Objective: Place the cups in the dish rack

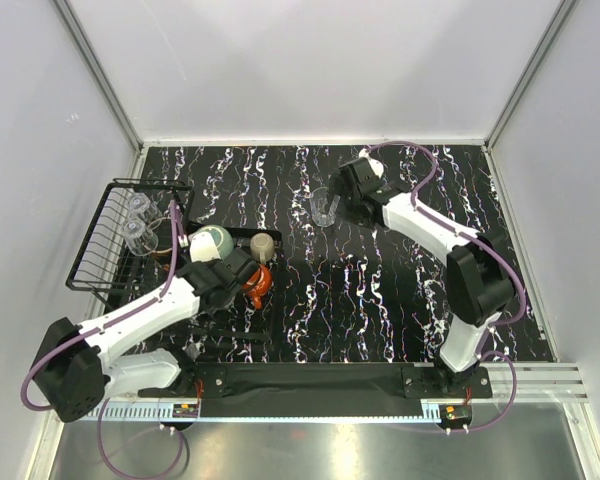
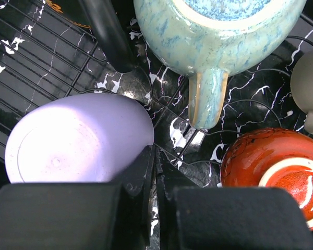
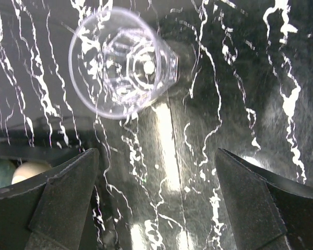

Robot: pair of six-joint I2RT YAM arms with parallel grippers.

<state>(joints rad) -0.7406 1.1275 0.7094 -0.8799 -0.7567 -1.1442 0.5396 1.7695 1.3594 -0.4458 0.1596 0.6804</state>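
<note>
The lavender cup [image 2: 78, 138] is sitting upside down on the dish rack's [image 1: 100, 240] wires, its near side hiding behind the left gripper [image 2: 154, 156], whose jaws are pressing together on nothing. The teal mug [image 2: 219, 31], red cup [image 2: 274, 166] and edge-cropped olive-beige mug [image 2: 310, 88] are crowding nearby. Well apart, a clear glass [image 3: 120, 62] is standing before the right gripper [image 3: 156, 153], which is gaping wide.

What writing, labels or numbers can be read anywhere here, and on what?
No text can be read.
Cut off and unreadable: the orange marking at the top edge of the left wrist view.
Too small to read: the small orange tags by the arm bases.
No lettering visible on the lavender cup, teal mug, red cup or clear glass.
</note>
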